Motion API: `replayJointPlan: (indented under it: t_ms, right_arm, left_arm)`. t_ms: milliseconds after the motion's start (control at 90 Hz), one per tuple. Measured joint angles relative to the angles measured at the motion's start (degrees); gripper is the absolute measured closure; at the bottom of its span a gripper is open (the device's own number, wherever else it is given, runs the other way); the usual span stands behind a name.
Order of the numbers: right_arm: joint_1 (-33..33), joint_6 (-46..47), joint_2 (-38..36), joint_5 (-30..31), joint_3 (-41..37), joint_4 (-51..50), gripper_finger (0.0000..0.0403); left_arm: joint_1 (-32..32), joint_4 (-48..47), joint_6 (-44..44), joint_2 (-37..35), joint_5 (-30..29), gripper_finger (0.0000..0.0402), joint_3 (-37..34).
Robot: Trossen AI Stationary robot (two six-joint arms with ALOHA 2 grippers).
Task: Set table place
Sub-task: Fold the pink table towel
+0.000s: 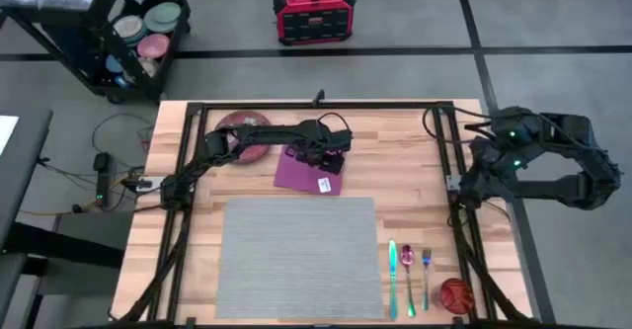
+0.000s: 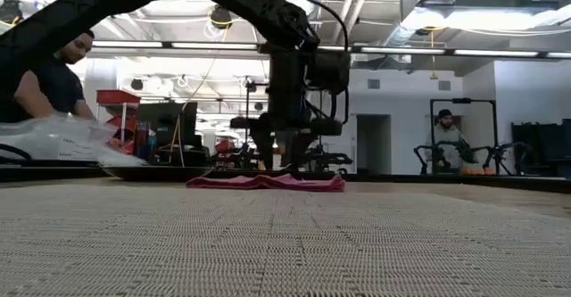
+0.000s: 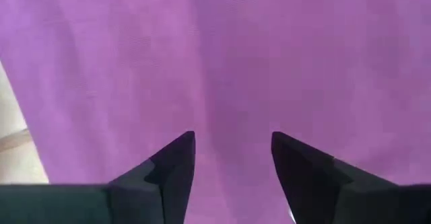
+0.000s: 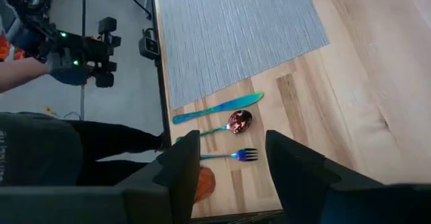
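Plate (image 1: 241, 131) half hidden under the left arm (image 1: 259, 136).

No readable text anywhere: the red box (image 1: 313, 12) on the floor has a lit display, digits too small to make out; white tag on the purple napkin (image 1: 310, 170) illegible.

Left arm stretched out low, right arm folded at the side.

In the high view the left arm runs from the left-centre of the frame toward the upper middle, its left gripper (image 1: 331, 163) pointing straight down, fingers (image 3: 176, 158) parted with a clear gap. The right arm sits doubled back on itself at the right edge of the frame, the right gripper (image 4: 232, 163) raised, fingers spread.
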Motion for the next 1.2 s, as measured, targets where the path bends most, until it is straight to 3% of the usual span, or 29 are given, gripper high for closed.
replayJointPlan:
  t_ms: [322, 411, 522, 578, 811, 1200]
  right_arm:
    - [0.0, 0.7, 0.0, 0.0, 0.0, 0.0, 0.0247]
    - [0.0, 0.7, 0.0, 0.0, 0.0, 0.0, 0.0249]
    - [0.0, 0.7, 0.0, 0.0, 0.0, 0.0, 0.0255]
    - [0.0, 0.8, 0.0, 0.0, 0.0, 0.0, 0.0259]
    - [0.0, 0.8, 0.0, 0.0, 0.0, 0.0, 0.0278]
    - [0.0, 0.8, 0.0, 0.1, 0.0, 0.0, 0.0285]
  left_arm:
    - [0.6, 12.9, -3.3, -0.8, 3.7, 0.0230, -9.1]
    - [0.6, 14.2, -5.0, -0.8, 3.7, 0.0270, -10.5]
    - [0.6, 16.7, -5.5, -0.8, 4.1, 0.0364, -11.3]
    - [0.6, 17.5, -4.9, -0.8, 4.1, 0.0387, -11.4]
    - [-0.4, 16.6, -7.6, -1.3, 3.3, 0.0399, -9.2]
    - [-3.7, 8.6, -7.4, -2.8, -0.8, 0.0401, 2.5]
